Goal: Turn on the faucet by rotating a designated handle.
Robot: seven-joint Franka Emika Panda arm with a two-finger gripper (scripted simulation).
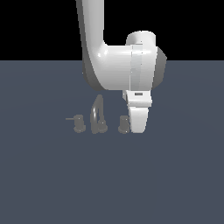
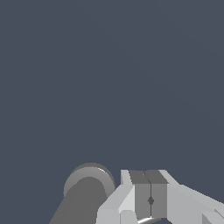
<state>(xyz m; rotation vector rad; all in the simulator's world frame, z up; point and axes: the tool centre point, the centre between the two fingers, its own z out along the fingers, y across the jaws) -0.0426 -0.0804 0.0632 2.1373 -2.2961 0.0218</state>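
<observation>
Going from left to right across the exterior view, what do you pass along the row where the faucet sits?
Left knob with its rod pointing left → tall curved spout → handle knob → gripper, fingers shut, right beside that handle.

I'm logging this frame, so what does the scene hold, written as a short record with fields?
surface: flat grey floor
faucet: small grey set, curved spout in the middle
far knob, thin rod pointing to the exterior view's left
handle: knob beside the gripper; its rod is hidden
gripper: fingers together, low beside the handle
contact with the handle: cannot tell
</observation>
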